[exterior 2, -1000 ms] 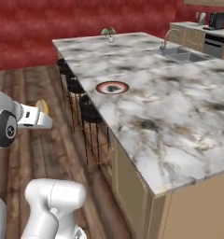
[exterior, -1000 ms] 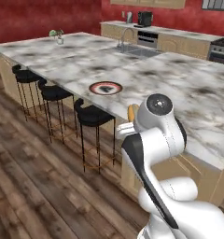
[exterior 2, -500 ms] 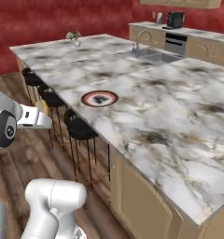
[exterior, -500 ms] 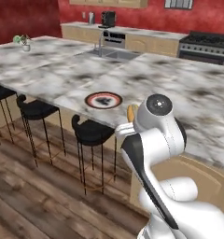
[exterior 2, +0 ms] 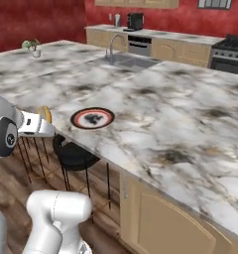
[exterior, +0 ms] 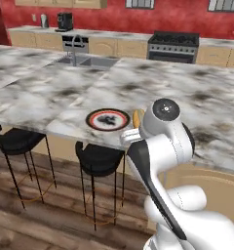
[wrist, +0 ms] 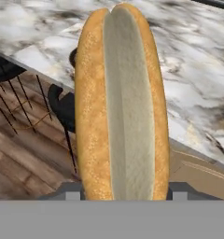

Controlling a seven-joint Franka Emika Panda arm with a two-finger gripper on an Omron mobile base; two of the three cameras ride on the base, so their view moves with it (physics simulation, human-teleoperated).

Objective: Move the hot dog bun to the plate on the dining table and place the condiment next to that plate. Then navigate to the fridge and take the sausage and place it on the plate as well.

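Left base view: the arm rises at lower right, its wrist over the near edge of the table (exterior: 50,93). The bun (exterior: 137,118) shows as a tan sliver just left of the wrist joint, close to the right rim of the plate (exterior: 107,119), which lies flat near the table's front edge. Two black stools (exterior: 100,158) stand under that edge. A sink (exterior: 85,61) is set into the table farther back.

Right base view: the hand (exterior 2: 41,122) reaches in from the left, off the table's long side and above a stool (exterior 2: 71,151). The bun (exterior 2: 44,114) sits at its tip, upright, held in the air beside the table and left of the plate (exterior 2: 92,118), not touching it.

Hand view: the bun (wrist: 121,102) stands lengthwise straight ahead, pale split facing the camera, its lower end between the two fingertips (wrist: 179,191). The hand is clamped on the bun. Behind it lie the table's edge (wrist: 198,98), a stool and wood floor (wrist: 25,158).
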